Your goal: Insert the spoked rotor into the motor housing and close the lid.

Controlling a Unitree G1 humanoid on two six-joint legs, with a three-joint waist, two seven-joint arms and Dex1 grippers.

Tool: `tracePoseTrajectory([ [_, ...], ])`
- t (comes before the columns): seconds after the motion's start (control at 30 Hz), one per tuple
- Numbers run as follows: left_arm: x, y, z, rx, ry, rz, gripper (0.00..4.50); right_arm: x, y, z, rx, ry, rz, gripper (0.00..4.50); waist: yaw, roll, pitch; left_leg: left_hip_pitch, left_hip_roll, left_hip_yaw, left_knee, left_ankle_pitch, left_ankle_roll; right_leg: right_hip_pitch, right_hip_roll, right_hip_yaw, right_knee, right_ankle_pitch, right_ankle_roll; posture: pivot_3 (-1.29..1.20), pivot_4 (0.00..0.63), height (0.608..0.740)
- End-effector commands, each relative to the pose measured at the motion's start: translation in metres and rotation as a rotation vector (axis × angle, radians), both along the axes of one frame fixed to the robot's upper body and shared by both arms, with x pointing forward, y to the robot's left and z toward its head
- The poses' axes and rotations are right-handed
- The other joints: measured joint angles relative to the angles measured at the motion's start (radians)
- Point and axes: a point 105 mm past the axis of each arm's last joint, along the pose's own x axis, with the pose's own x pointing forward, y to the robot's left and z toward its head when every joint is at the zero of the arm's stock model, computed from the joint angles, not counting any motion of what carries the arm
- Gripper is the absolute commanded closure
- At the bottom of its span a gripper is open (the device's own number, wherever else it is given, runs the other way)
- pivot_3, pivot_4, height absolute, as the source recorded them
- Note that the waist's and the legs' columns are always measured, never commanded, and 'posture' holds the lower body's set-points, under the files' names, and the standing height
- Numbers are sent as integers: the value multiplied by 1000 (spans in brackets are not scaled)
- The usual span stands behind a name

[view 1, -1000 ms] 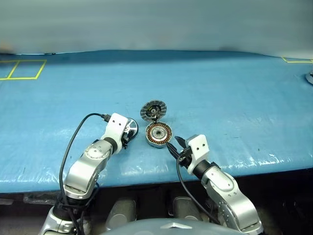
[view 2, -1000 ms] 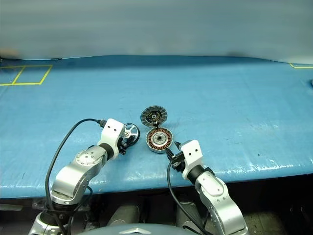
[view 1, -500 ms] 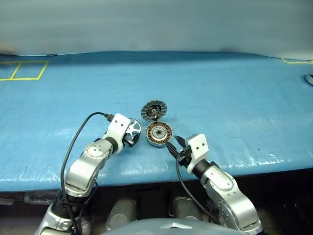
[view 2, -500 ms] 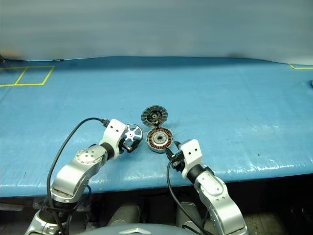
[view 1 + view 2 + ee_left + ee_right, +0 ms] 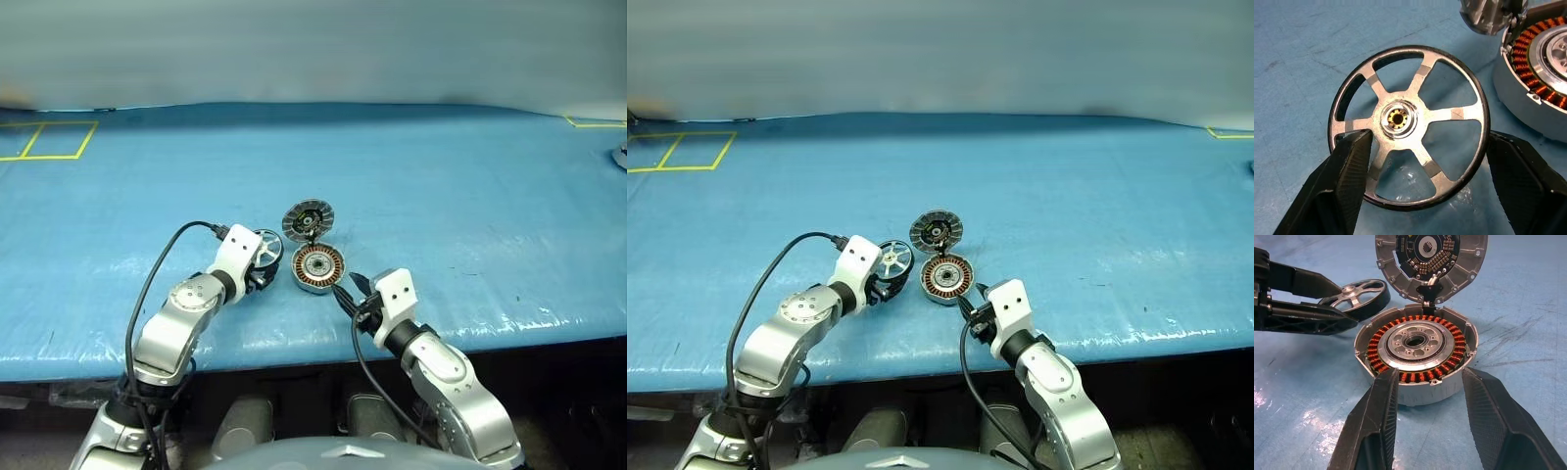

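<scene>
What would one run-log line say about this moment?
left gripper: fingers astride rotor, grip unclear | right gripper: open at housing | lid: open | rotor: not yet in housing

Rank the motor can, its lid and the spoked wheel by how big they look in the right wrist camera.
1. Motor can, largest, though nearest the camera.
2. Lid, standing open behind it.
3. Spoked wheel, smallest, partly hidden by the left gripper.
</scene>
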Motion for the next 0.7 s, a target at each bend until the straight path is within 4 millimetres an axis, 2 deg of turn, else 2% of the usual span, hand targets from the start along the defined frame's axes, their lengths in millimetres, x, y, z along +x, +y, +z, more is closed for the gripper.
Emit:
tracePoseTrajectory([
  [0.03,2,-3,23,-66,-58,1,743,-1,3,9,8,-34,12,2371,0,0,0,0,0,0,0,0,0,0,0,0,0,0,0,0,150,740],
  [0.23,-5,-2,32,-81,-43,-16,743,2,3,11,3,-38,19,2371,-2,0,0,0,0,0,0,0,0,0,0,0,0,0,0,0,150,740],
  [0.37,-5,1,42,-181,-42,22,743,1,3,10,3,-35,22,2371,-1,-1,1,0,0,0,0,0,0,0,1,0,0,0,0,0,150,740],
  [0.5,5,6,52,-338,-25,160,743,1,5,10,3,-36,29,2371,3,-2,1,0,0,0,0,0,0,0,1,-1,0,0,0,0,150,740],
  [0.7,15,-13,51,-293,-15,104,743,2,6,10,7,-35,29,2371,0,-3,2,0,0,-1,1,2,-4,1,3,-1,0,0,1,0,150,740],
])
